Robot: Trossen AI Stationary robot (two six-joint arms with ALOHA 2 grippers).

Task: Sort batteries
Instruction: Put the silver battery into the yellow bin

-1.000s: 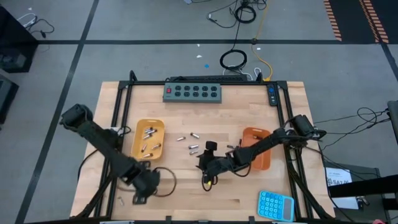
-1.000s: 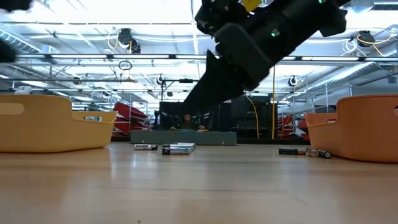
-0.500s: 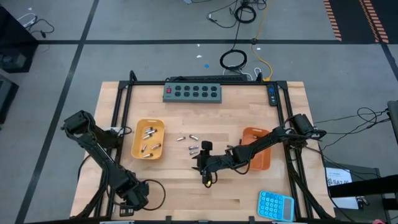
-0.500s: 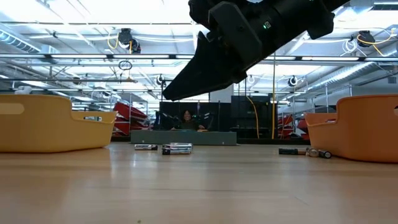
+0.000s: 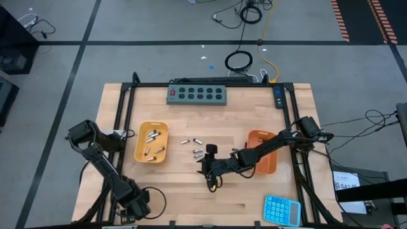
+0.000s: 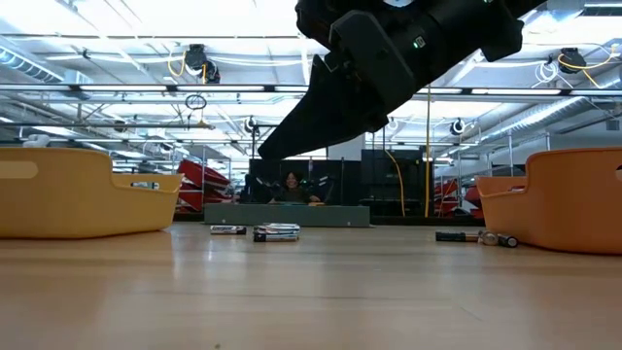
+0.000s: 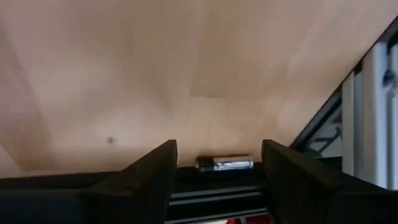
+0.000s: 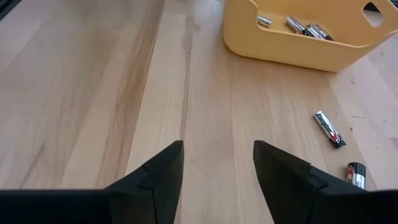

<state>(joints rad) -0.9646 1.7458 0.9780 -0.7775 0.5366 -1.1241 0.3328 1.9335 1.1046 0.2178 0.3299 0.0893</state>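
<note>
Several batteries lie in the yellow tray (image 5: 151, 142) (image 8: 305, 34). Loose ones rest on their sides mid-table (image 5: 198, 151) (image 6: 277, 231) (image 8: 328, 129). One silver-and-dark battery (image 7: 225, 163) lies at the table's near-left corner against a black rail. My left gripper (image 5: 129, 211) (image 7: 219, 180) hangs over it, open, pointing steeply down, with a finger on either side and not touching it. My right gripper (image 5: 203, 168) (image 8: 217, 168) (image 6: 282, 146) hovers open and empty above mid-table, near the loose batteries, pointing toward the yellow tray. The orange tray (image 5: 262, 152) stands behind it.
A grey power strip (image 5: 197, 94) lies along the far edge and a blue calculator (image 5: 281, 210) sits at the near right. A black frame (image 5: 121, 121) borders the table's sides. Bare wood stretches between the two trays and along the near edge.
My left gripper has swung toward the table's near-left corner and sunk, turning as it went, and stays open. My right gripper has kept its place and tipped slightly nearer level. One loose mid-table battery has moved slightly.
</note>
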